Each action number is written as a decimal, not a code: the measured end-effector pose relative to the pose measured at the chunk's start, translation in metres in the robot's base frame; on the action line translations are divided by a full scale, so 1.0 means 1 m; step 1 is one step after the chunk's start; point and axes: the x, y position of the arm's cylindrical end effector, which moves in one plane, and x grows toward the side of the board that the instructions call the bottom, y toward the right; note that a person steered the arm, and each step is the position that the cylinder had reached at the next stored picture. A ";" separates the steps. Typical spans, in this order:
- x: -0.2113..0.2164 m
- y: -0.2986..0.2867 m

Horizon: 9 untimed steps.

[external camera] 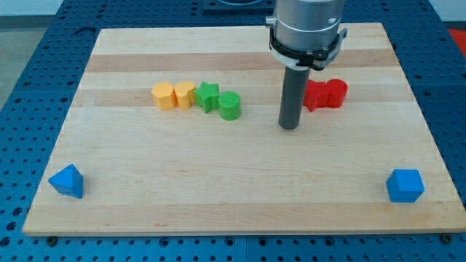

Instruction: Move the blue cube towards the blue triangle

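The blue cube (405, 185) sits near the board's bottom right corner. The blue triangle (67, 181) sits near the bottom left corner, far across the board from the cube. My tip (290, 127) is at the end of the dark rod, in the middle right of the board. It is above and to the left of the blue cube, well apart from it. It stands just left of the red blocks and touches no block.
Two red blocks (325, 94) lie side by side right of the rod. A row of two yellow blocks (173, 94), a green star (207, 96) and a green cylinder (230, 105) lies at the upper left middle. The wooden board (233, 196) rests on a blue perforated table.
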 end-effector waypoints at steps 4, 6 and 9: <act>0.016 0.153; 0.075 0.179; 0.135 0.179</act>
